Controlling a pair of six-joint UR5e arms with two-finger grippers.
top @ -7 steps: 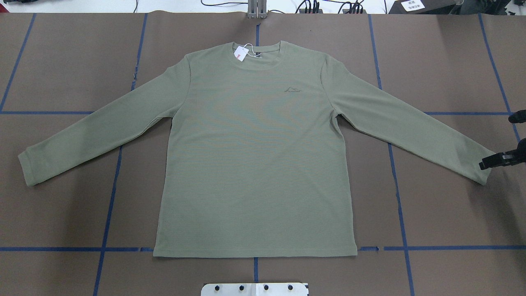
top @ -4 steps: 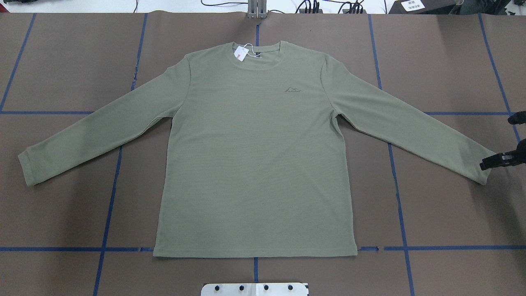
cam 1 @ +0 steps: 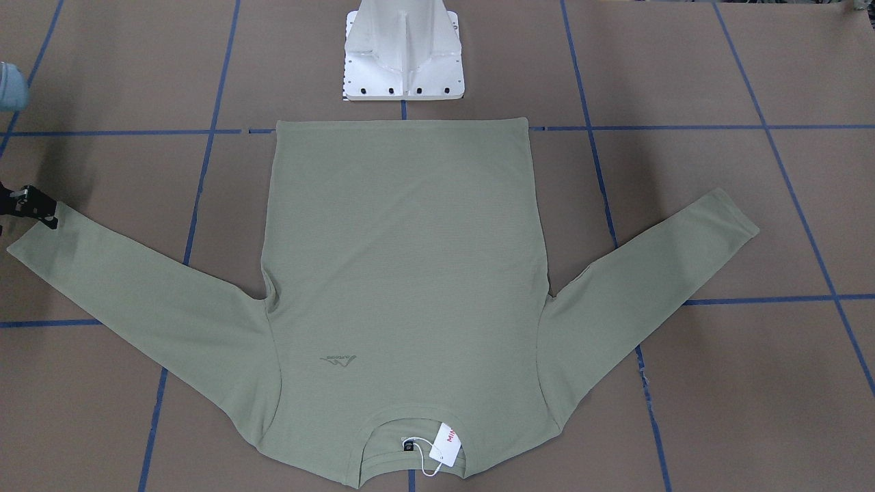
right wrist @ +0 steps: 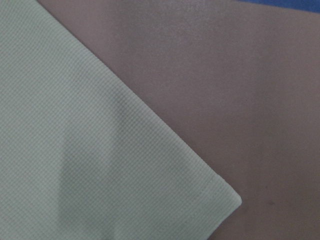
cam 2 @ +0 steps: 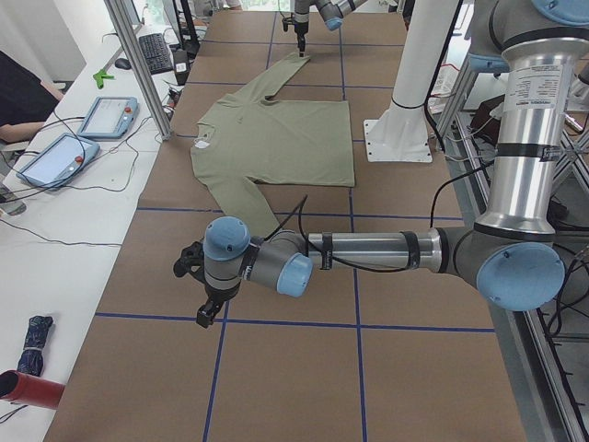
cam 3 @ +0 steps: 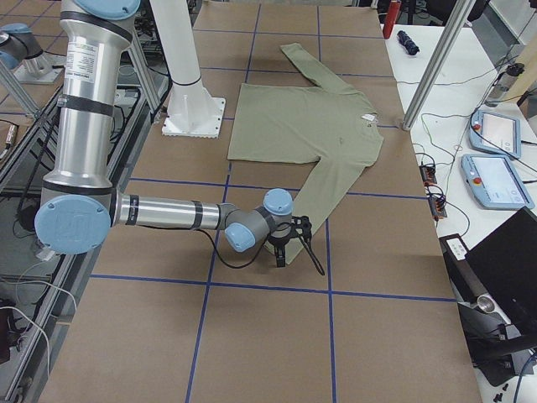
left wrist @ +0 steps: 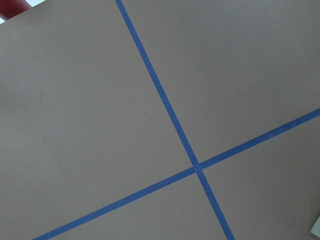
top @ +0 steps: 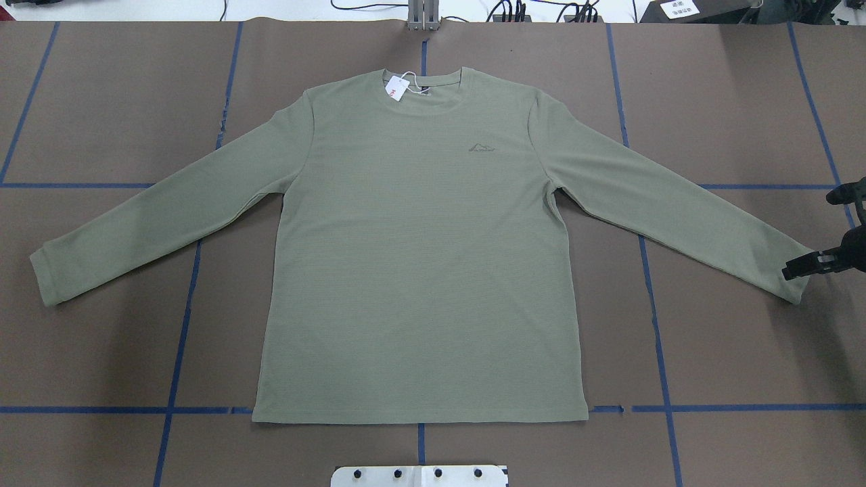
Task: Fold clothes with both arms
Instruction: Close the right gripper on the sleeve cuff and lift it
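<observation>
The clothes are one sage-green long-sleeved shirt [top: 419,257] lying flat, chest logo up, both sleeves spread out, with a white hang tag [top: 396,88] at the collar. My right gripper [top: 805,265] hovers at the right sleeve's cuff [top: 795,281]. One black finger reaches over the cuff's edge and the jaws look spread, gripping nothing. The right wrist view shows only the cuff corner [right wrist: 210,195] close up. My left gripper [cam 2: 204,313] shows only in the exterior left view, over bare table beyond the left cuff [top: 44,277]. I cannot tell whether it is open or shut.
The white base pedestal [cam 1: 403,61] stands just behind the shirt's hem. Blue tape lines [left wrist: 170,125] grid the brown table. A side bench holds tablets [cam 2: 106,115] and a red cylinder [cam 2: 28,391], behind metal posts [cam 2: 138,64]. A person [cam 2: 18,92] sits there.
My right gripper has crept a little lower over the right cuff. The shirt has not moved.
</observation>
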